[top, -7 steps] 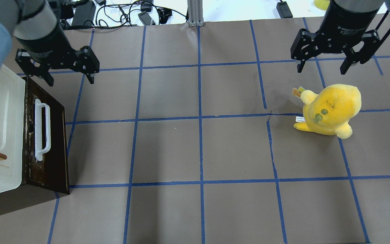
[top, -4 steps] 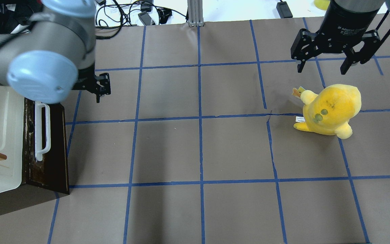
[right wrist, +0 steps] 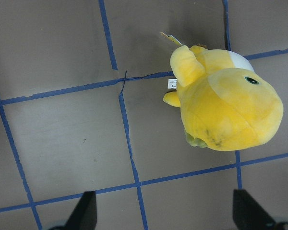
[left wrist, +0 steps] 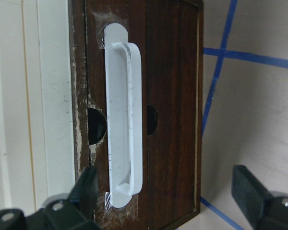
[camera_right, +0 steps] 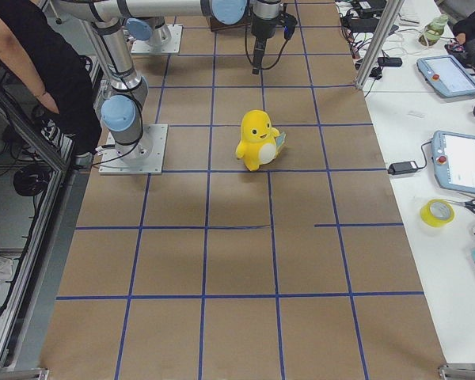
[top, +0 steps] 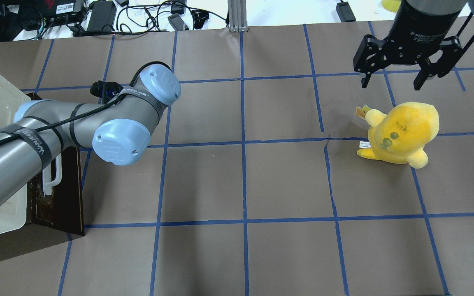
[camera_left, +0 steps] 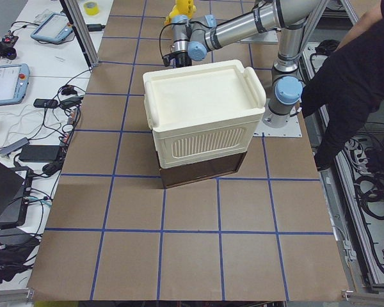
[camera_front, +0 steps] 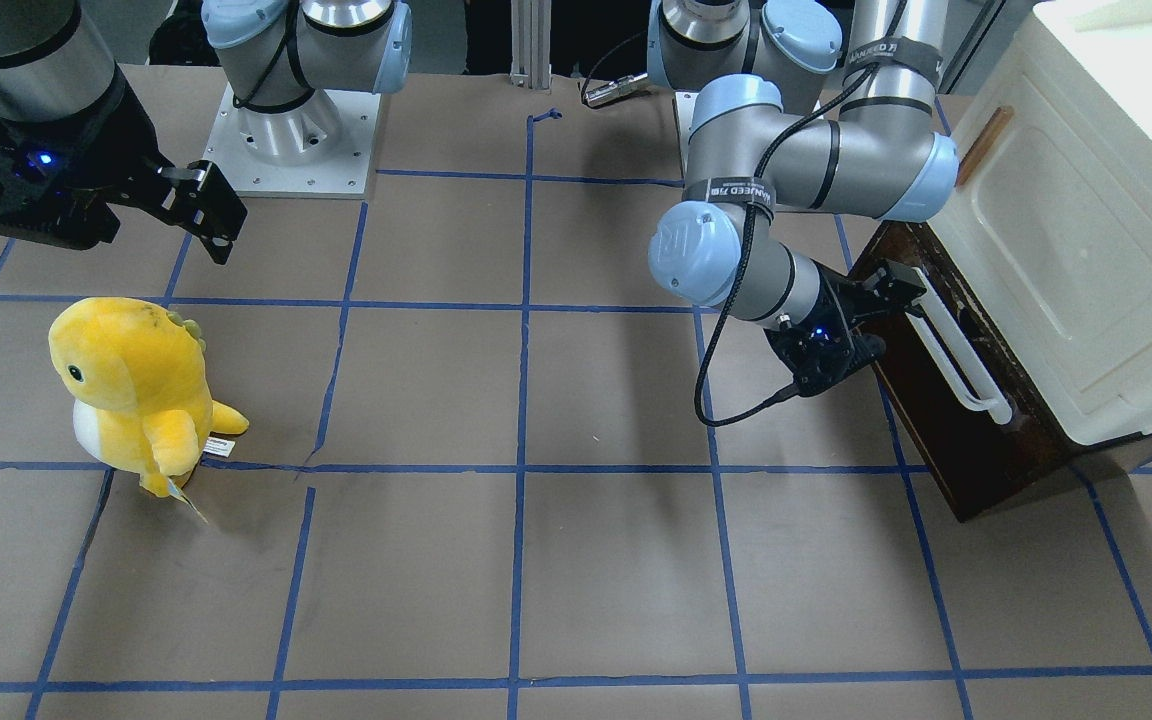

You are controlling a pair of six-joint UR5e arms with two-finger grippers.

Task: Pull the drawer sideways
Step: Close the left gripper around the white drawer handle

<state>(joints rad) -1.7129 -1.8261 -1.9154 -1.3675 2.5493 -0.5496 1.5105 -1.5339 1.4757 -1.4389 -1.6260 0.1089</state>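
**Drawer [left wrist: 168, 72] faced by a wide left claw [left wrist: 168, 191]**

The drawer sat at the left end of the tabletop [top: 241, 185], under a cream-white cabinet [camera_front: 1086, 250], with its dark brown front turned toward the middle of the tabletop. The front looked worn. Pale scuffs ran along the edge beside the cabinet, and two round holes showed half hidden behind the long white bar handle [left wrist: 122, 124]. Crumpled clear tape sat at the bar's ends. Whether the drawer was fully shut could not be told.

The left claw was near one end of the bar with its fingers [left wrist: 249, 191] spread wide. One finger was toward the cabinet side and the other past the front's opposite edge (neither appeared to touch anything). I judged this put the bar between the fingers, so that closing would grip it across its narrow width, ready for a sideways pull.

The right claw [top: 392, 82], also wide and empty, hung above a yellow plush toy [top: 401, 131], well apart from the drawer.
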